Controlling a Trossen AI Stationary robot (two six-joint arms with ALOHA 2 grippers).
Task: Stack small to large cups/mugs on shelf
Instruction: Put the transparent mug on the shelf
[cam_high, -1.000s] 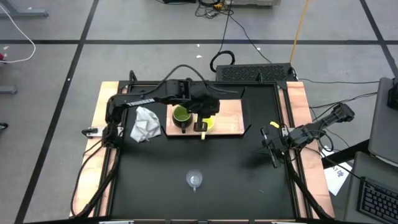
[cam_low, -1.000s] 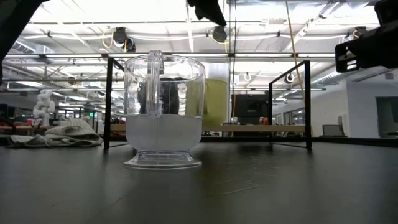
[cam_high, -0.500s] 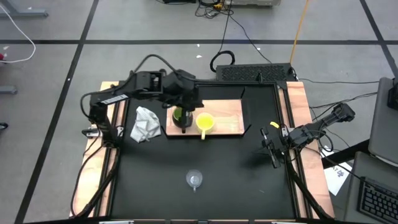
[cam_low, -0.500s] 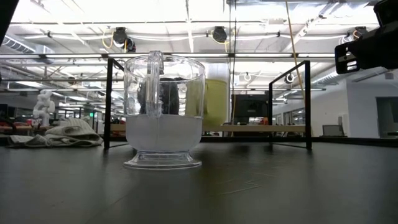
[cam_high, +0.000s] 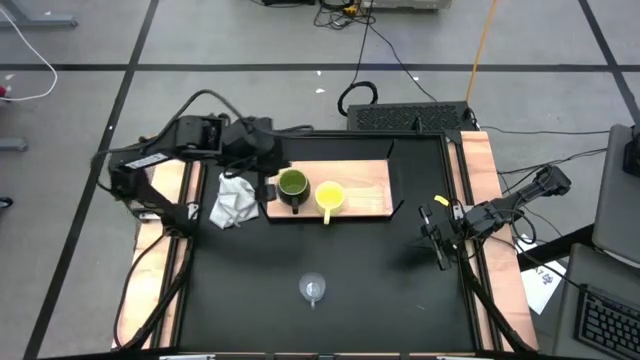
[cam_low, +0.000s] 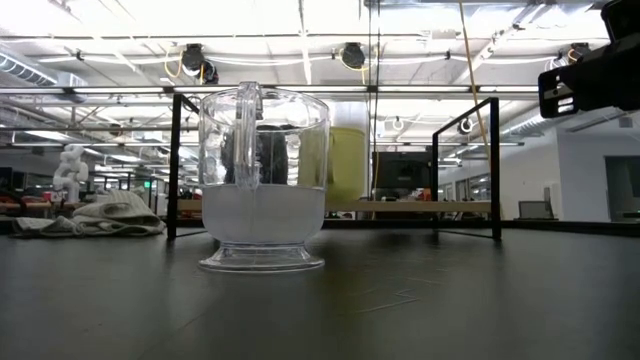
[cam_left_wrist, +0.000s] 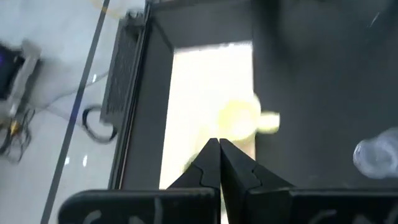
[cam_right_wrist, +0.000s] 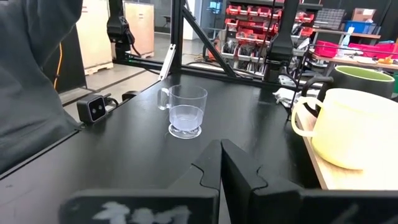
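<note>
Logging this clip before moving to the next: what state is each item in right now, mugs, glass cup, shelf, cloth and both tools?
olive-green mug: upright on the shelf, beside the yellow mug.
yellow mug: upright on the shelf, handle toward the table's front.
glass cup: upright on the black table, off the shelf.
shelf: flat, holding two mugs.
cloth: crumpled, left of the shelf.
left tool: shut, empty.
right tool: shut, empty, at the table's right edge.
</note>
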